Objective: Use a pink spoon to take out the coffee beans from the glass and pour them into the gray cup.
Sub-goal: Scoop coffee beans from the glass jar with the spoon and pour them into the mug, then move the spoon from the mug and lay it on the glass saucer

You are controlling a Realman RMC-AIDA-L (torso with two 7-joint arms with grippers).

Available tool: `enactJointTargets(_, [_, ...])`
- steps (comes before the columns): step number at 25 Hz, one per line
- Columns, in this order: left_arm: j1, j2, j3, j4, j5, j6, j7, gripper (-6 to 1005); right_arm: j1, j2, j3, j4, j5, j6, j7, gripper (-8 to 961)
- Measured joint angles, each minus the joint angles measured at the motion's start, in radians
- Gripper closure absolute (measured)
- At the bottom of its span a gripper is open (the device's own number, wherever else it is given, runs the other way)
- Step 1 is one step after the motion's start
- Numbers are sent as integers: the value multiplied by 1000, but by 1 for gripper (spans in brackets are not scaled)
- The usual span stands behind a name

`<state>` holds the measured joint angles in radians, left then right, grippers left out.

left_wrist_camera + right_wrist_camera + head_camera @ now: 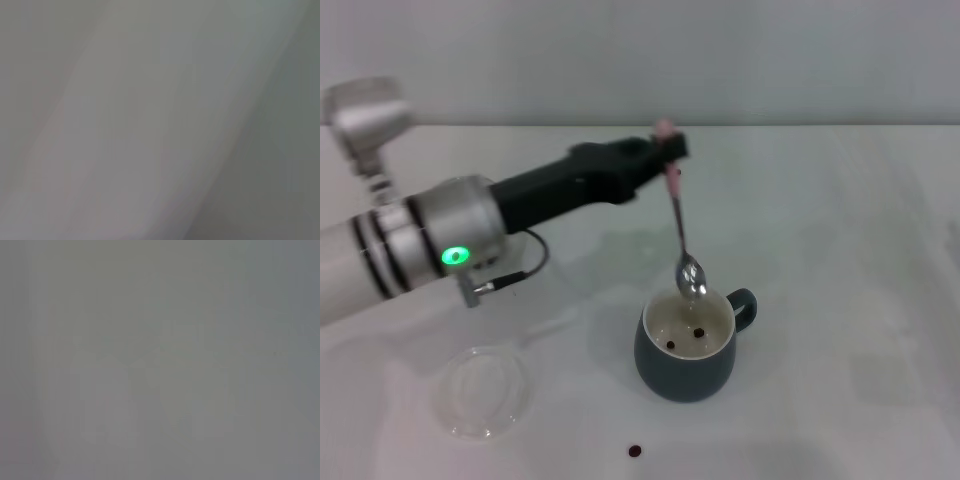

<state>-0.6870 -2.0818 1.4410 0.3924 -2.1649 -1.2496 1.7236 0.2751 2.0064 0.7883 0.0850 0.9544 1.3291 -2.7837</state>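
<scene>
- Pink spoon (679, 228) pinched at handle top by left gripper (667, 152), upper centre; bowl hangs just over gray cup (687, 347) rim.
- Few coffee beans (685, 338) inside cup, lower centre; stray bean (635, 451) on table (840, 300) at bottom.
- Clear dish (480, 390) lower left.
- Wrist views: nothing discernible.

A white table, a see-through dish and a wall

The white table (840, 300) fills most of the head view. A flat, round, see-through dish (480, 392) lies on it near the front, on the left side. It is shallow, and the table shows right through it. Behind the table, a plain pale wall (720, 55) runs across the top of the view. The line where the table meets the wall goes straight from side to side. The two wrist views show only a soft gray blur, with no shapes to tell apart.
</scene>
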Motion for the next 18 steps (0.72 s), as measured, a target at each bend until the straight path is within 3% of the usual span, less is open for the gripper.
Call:
enactJointTargets(3, [89, 4, -2, 25, -135, -72, -8, 863, -1, 0, -5, 0, 0, 2, 1, 79])
enactJointTargets(4, [163, 7, -4, 36, -239, -123, -9, 863, -1, 0, -7, 1, 0, 3, 1, 79])
enactJointTargets(5, [163, 7, -4, 36, -239, -123, -9, 863, 0, 0, -8, 1, 0, 3, 1, 79])
enactJointTargets(12, [444, 11, -5, 28, -470, -238, 10, 863, 18, -1, -8, -5, 0, 4, 3, 79])
enactJointTargets(15, [519, 9, -5, -20, -505, -262, 15, 863, 32, -3, -8, -11, 0, 5, 3, 79])
enactJointTargets(18, [541, 7, -5, -65, -521, -284, 15, 863, 47, -4, -8, -21, 0, 4, 3, 79])
